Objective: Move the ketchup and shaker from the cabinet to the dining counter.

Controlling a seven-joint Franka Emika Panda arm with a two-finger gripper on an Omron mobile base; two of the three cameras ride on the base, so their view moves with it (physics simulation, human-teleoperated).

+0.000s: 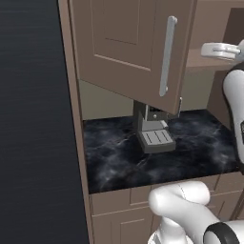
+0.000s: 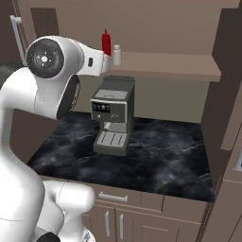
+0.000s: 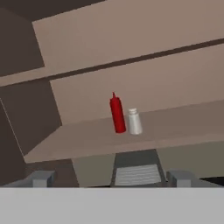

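Gripper jaws spread wide, empty; ketchup stands at twelve o'clock, shaker close beside. Approach level, straddle only the bottle.

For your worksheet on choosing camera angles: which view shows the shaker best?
The hand view: the shaker stands whole and unobstructed on the cabinet shelf, just beside the ketchup. In the right base view it appears smaller, with the arm's white hand just to its left. The left base view gives no clear sight of it.
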